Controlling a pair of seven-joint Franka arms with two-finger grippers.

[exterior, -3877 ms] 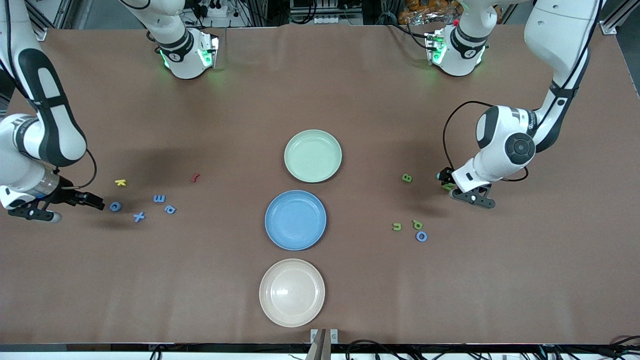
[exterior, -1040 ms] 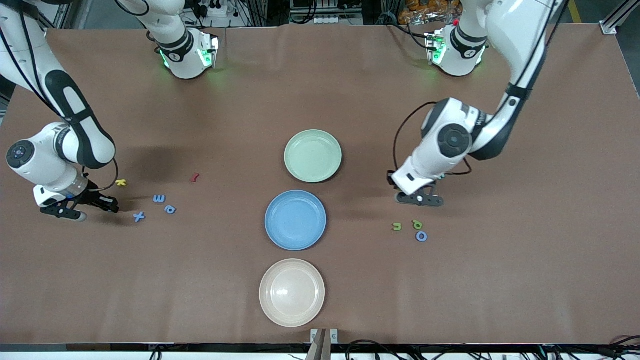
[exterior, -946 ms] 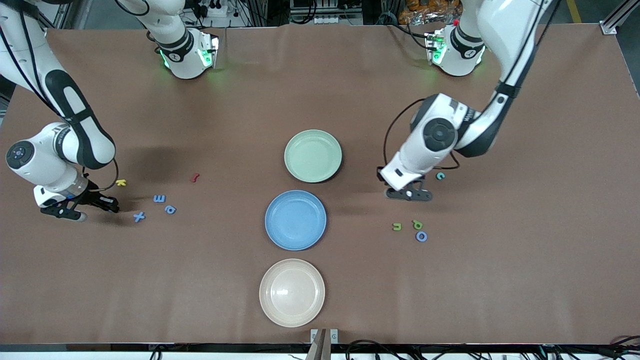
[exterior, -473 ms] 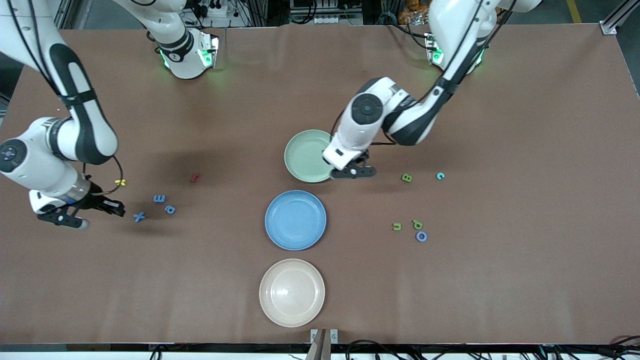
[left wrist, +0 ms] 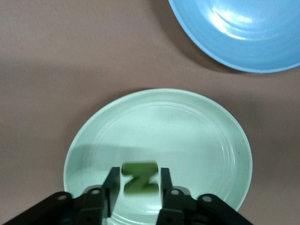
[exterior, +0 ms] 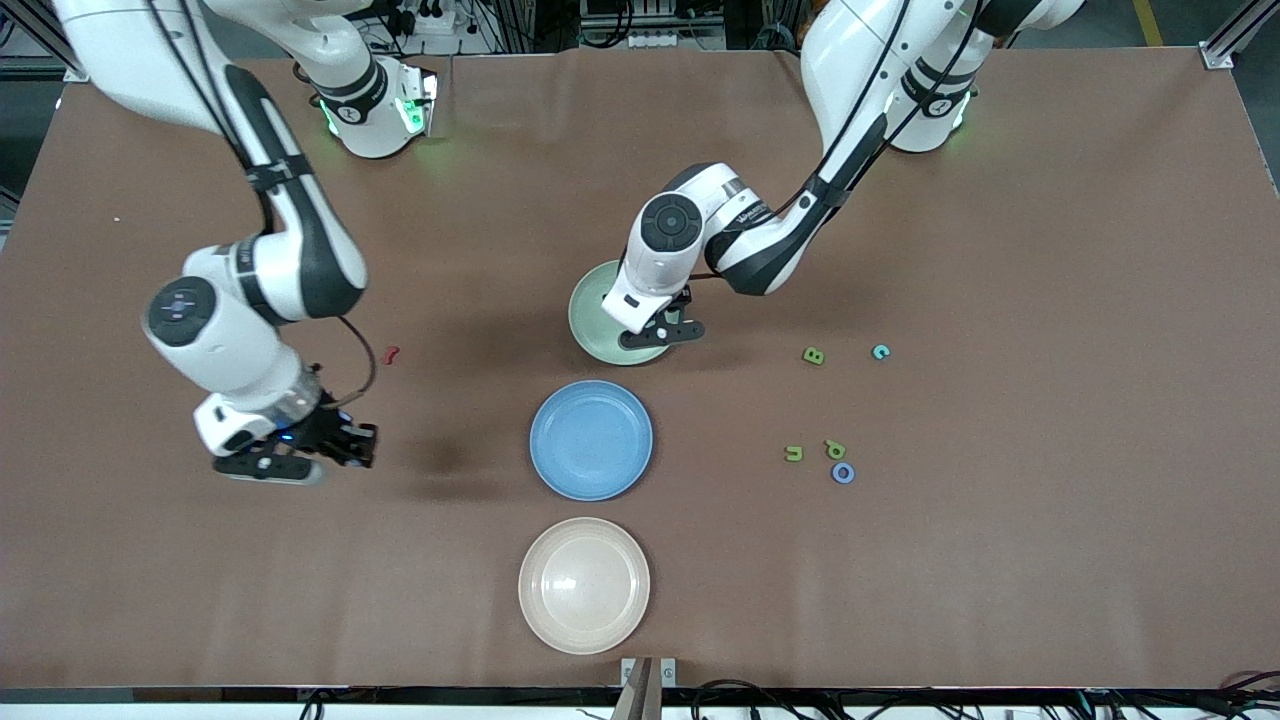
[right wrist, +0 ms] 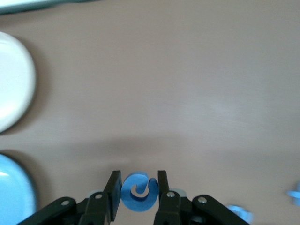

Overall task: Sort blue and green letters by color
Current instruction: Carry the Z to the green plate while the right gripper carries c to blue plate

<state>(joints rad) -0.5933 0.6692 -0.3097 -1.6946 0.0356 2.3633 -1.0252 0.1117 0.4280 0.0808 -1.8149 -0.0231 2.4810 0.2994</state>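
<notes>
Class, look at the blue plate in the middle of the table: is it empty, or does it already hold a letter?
Empty. The front view shows the blue plate with nothing in it; the blue letter is between the right gripper's fingers, over bare table.

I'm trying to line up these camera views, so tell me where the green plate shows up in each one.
Front view: the green plate lies mid-table, partly covered by the left gripper above it.
Left wrist view: it fills the middle, under the gripper and a green Z.
Right wrist view: not in it.
Shared landmark: the blue plate, at the left wrist picture's edge and the right wrist picture's edge.
</notes>
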